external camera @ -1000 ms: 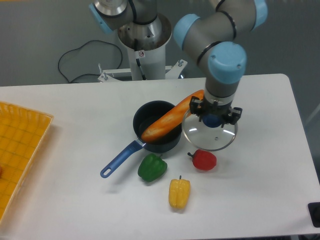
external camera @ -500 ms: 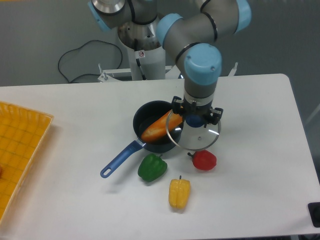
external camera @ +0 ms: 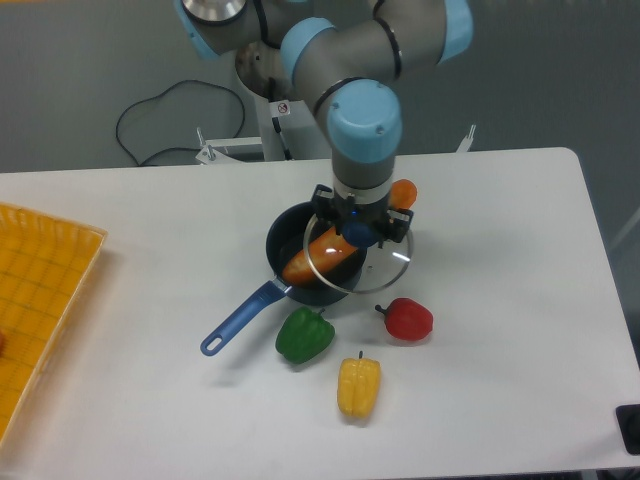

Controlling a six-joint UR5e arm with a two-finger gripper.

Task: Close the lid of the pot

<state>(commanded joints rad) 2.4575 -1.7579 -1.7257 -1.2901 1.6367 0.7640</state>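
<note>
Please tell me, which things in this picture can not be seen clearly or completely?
- Gripper fingers on the pot lid knob: hidden by the wrist above, camera view.
- Carrot middle: covered by gripper and lid.
- Pot right rim: behind lid and carrot.
- Yellow tray: cut off by left edge.

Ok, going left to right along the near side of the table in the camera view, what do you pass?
Yellow tray → blue pot handle → green pepper → yellow pepper → red pepper.
</note>
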